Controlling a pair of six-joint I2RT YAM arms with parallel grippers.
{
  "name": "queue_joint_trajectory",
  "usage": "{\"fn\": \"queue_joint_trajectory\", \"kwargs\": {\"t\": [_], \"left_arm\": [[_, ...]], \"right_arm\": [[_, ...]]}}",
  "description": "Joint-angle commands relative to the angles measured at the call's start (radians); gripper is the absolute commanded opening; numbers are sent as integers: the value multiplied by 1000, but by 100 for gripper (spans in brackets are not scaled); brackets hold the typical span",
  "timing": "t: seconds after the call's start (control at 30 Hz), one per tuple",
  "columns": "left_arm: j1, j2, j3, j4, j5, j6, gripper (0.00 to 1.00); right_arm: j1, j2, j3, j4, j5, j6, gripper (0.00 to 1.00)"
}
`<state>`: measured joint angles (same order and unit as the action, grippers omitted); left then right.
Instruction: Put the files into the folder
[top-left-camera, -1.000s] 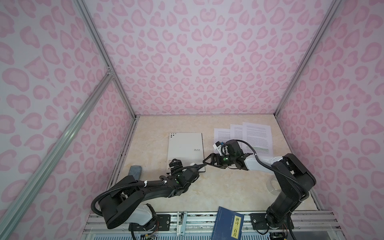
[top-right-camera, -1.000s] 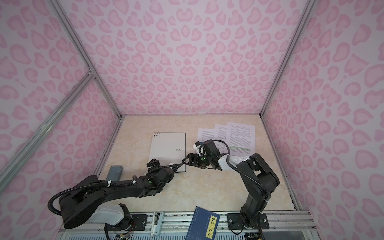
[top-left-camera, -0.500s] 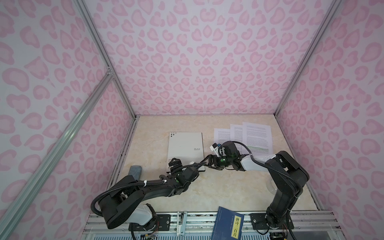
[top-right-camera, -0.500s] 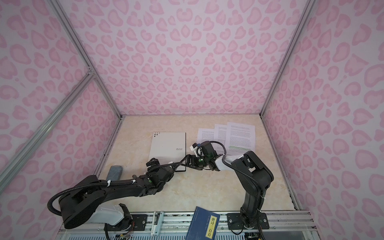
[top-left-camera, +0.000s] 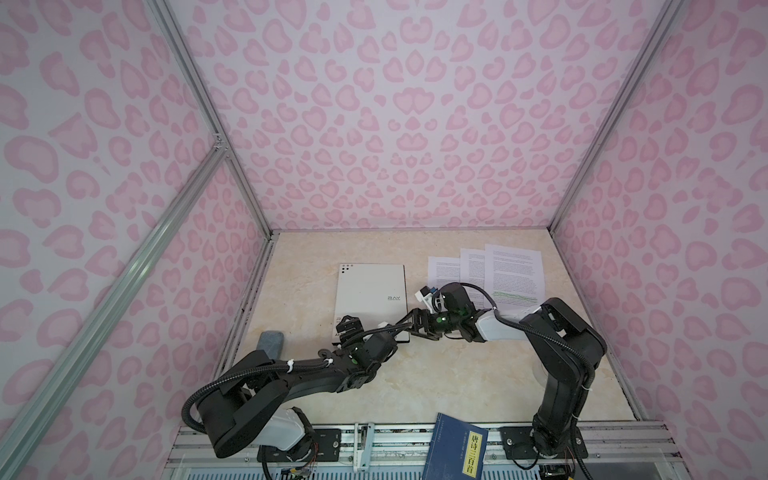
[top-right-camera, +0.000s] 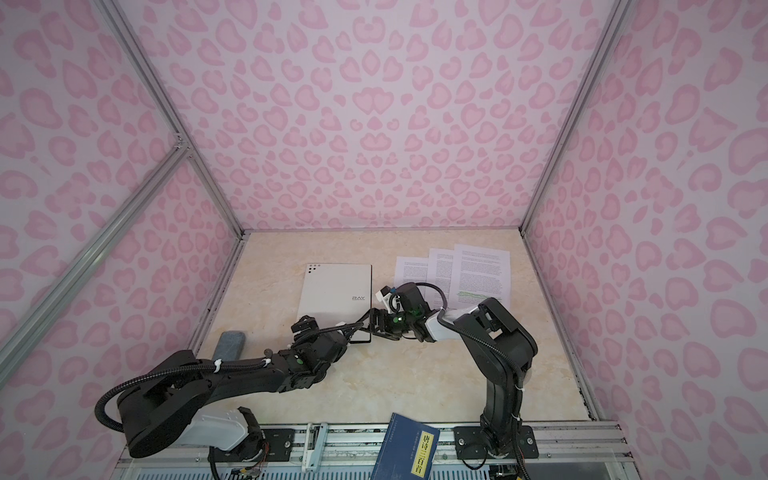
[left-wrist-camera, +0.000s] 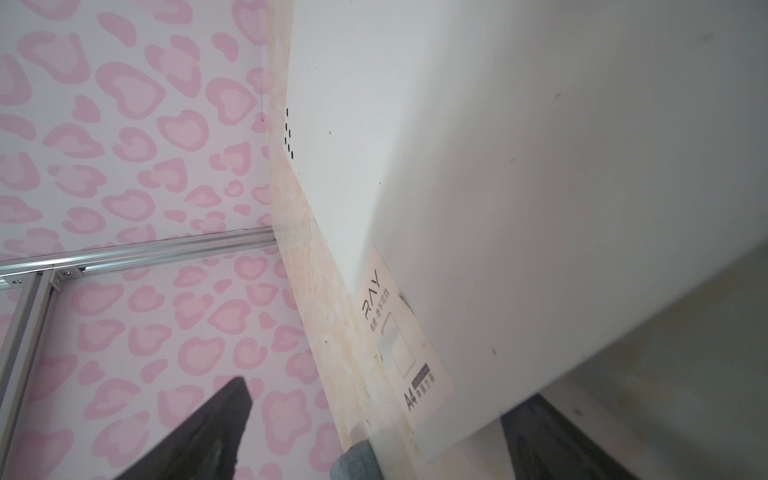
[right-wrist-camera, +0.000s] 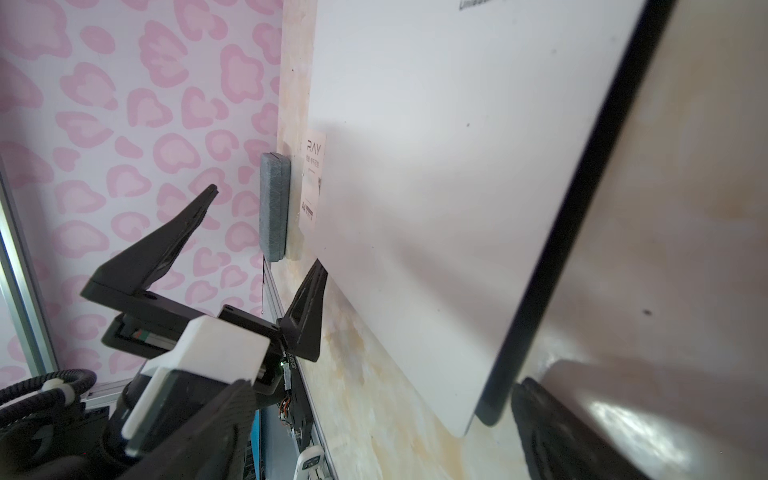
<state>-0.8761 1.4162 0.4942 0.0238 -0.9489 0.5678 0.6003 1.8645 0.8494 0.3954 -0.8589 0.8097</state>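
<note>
- Showing the folder (top-left-camera: 370, 291) closed, cover up, flat on the table (top-left-camera: 457, 382), left of centre.
- Places 3 files (top-left-camera: 513, 270) fanned and overlapping at the far right, apart from the folder.
- Finds the left gripper (top-left-camera: 348, 326) wide open at the folder's near edge, gripping nothing.
- Finds the right gripper (top-left-camera: 412, 323) wide open at the folder's near right corner, gripping nothing.
- Notes a grey block (top-left-camera: 272, 343) by the left wall, a blue book (top-left-camera: 455, 446) on the front rail.

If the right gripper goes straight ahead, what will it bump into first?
Probably the folder: its near corner sits between the open fingers of the right gripper. Depth is hard to judge.
</note>
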Motion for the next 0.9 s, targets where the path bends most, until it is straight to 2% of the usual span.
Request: {"fn": "queue_joint_trajectory", "kwargs": {"t": [0.0, 0.5, 0.67, 0.87], "left_arm": [[2, 3, 9, 17, -14, -14, 97], [4, 10, 12, 8, -10, -24, 97], [5, 4, 13, -47, 17, -35, 97], [5, -81, 0, -115, 92, -40, 97]], "right_arm": [[3, 18, 6, 39, -18, 17, 99], [12, 61, 15, 163, -60, 92, 99], [11, 68, 29, 154, -65, 91, 99], [1, 70, 45, 146, -77, 100, 99]]}}
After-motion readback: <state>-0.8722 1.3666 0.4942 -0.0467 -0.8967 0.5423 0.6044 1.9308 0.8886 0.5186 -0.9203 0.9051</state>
